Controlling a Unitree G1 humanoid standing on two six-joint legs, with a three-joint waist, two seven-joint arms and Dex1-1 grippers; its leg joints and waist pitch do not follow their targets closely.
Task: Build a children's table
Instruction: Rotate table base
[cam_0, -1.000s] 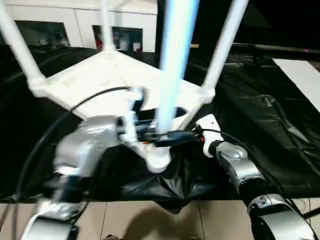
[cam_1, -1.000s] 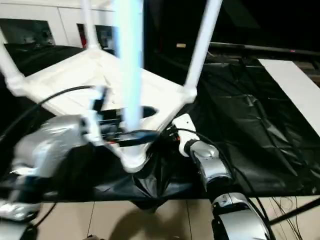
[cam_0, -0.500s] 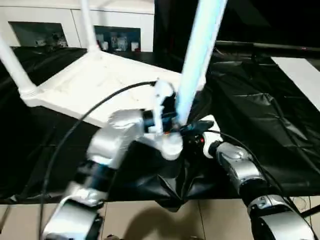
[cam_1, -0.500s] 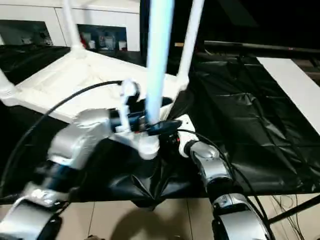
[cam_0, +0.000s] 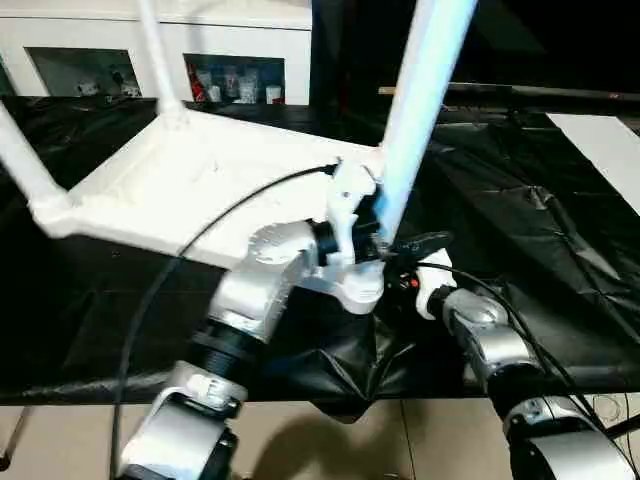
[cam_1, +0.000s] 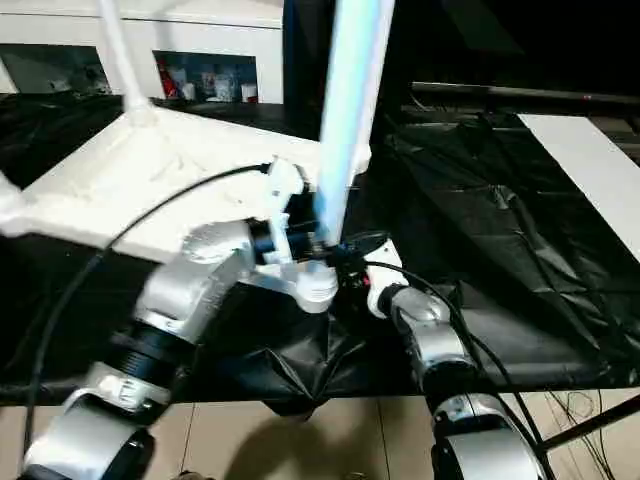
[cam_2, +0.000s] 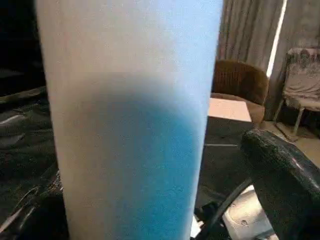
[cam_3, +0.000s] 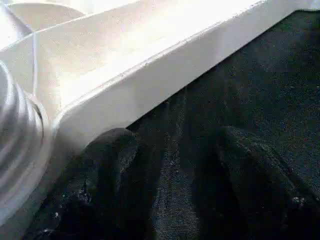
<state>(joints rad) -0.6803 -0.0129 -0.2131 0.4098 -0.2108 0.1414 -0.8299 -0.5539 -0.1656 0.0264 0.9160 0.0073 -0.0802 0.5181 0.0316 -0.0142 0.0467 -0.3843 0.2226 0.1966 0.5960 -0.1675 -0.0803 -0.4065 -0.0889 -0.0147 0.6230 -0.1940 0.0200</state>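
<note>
The white tabletop (cam_0: 200, 170) lies underside up on the black cloth, with legs standing at its far corners (cam_0: 150, 50) and its left corner (cam_0: 20, 160). A fourth leg (cam_0: 425, 90) stands tilted in the near corner socket (cam_0: 362, 290). My left gripper (cam_0: 368, 232) is shut on this leg just above the socket; in the left wrist view the leg (cam_2: 130, 125) looms close, with one black finger (cam_2: 285, 180) beside it. My right gripper (cam_3: 180, 170) is open, low on the cloth against the tabletop's rim (cam_3: 150, 85), just right of that corner (cam_1: 360, 245).
A crumpled black cloth (cam_0: 540, 230) covers the work surface, bunched up under the near corner. A white glass-door cabinet (cam_0: 230, 60) stands behind. A white panel (cam_0: 610, 140) lies at the far right. Tiled floor (cam_0: 300, 440) shows in front.
My left arm has swung right with the near leg, and the near corner has moved right and further from me, so the table has turned. My right gripper has stayed by that corner.
</note>
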